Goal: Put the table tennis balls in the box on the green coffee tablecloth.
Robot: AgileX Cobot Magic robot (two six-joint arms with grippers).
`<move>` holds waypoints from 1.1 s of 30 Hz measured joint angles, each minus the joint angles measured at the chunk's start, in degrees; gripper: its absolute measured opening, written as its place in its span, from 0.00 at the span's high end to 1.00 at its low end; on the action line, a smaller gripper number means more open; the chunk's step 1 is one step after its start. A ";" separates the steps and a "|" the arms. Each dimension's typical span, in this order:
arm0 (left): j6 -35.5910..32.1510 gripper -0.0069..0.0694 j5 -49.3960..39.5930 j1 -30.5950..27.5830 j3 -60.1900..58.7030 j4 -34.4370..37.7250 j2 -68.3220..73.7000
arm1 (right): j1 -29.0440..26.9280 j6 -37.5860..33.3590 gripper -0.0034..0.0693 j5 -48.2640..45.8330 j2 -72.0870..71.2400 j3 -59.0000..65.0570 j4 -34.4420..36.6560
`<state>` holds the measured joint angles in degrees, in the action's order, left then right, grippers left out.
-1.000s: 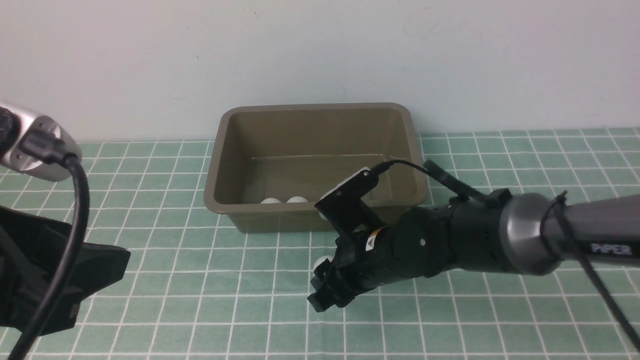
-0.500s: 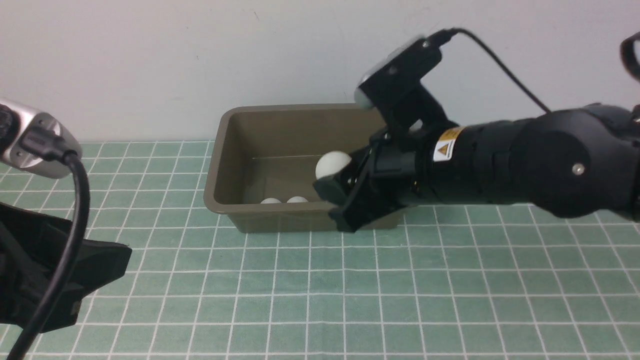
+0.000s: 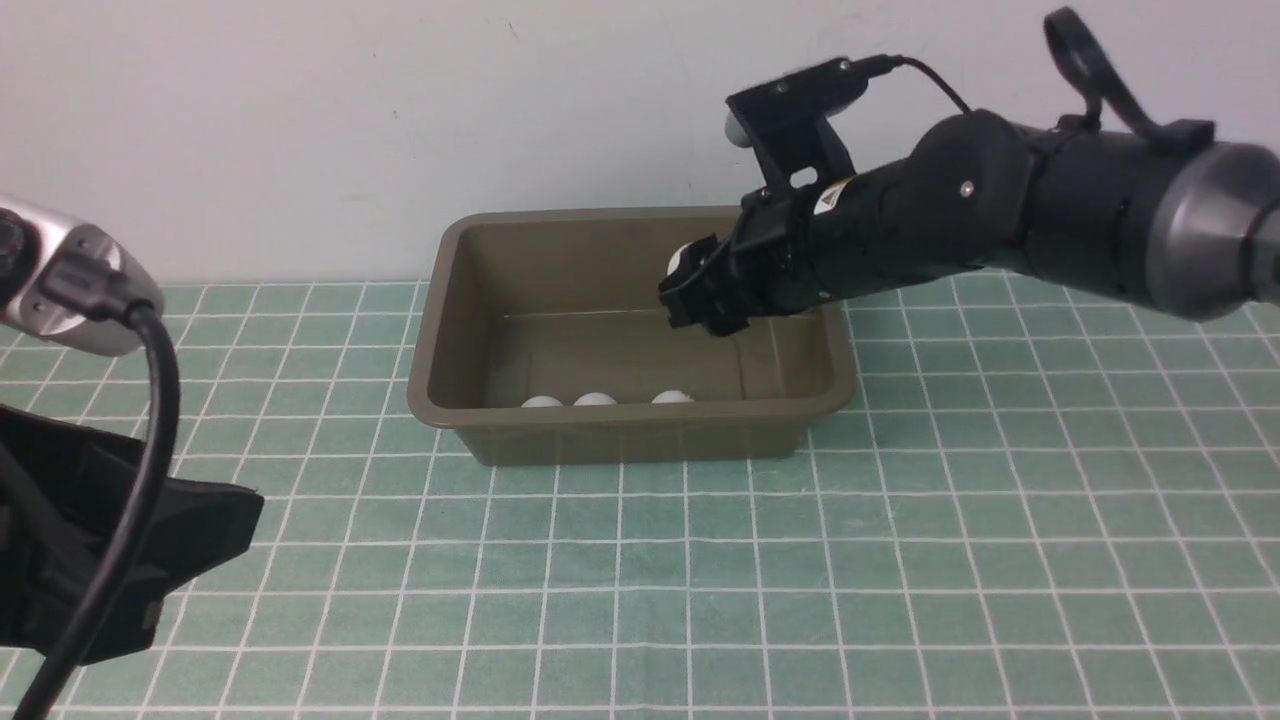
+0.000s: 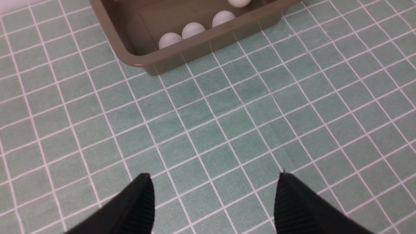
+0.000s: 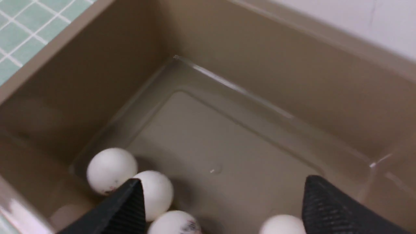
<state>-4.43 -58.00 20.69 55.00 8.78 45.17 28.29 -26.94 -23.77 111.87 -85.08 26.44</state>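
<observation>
The olive-brown box [image 3: 620, 440] stands on the green coffee tablecloth [image 3: 700, 600] near the back wall. Three table tennis balls [image 3: 595, 399] lie in a row along its near wall, also seen from the left wrist [image 4: 193, 30] and the right wrist [image 5: 110, 169]. My right gripper [image 3: 695, 290] hangs over the box's right half, jaws wide open [image 5: 223, 180]. A fourth ball [image 5: 282, 224] shows between them, close beside one finger; I cannot tell if it touches. My left gripper [image 4: 215, 177] is open and empty above bare cloth at the front left.
A white wall rises right behind the box. The left arm's silver wrist camera [image 3: 70, 285] and its thick black cable [image 3: 150, 440] fill the front view's left edge. The right arm [image 3: 1050, 220] reaches in from the right above the cloth.
My right gripper lifted a ball from the cloth in front of the box, carried it up over the box and opened its jaws. The left arm has not moved.
</observation>
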 joint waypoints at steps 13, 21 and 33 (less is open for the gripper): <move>0.00 0.32 0.00 0.00 0.01 0.05 0.00 | -0.94 1.29 0.23 1.59 -22.05 0.00 -16.69; 0.00 0.32 0.00 0.00 0.01 0.05 0.00 | -7.30 14.66 0.24 -5.18 -38.14 -0.14 -33.16; 0.00 0.32 0.81 0.00 0.01 0.11 0.00 | -8.17 19.50 0.24 -24.45 -60.87 4.45 -37.33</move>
<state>-4.43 -57.19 20.69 55.01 8.89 45.17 20.12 -7.44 -48.22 50.99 -80.63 -10.89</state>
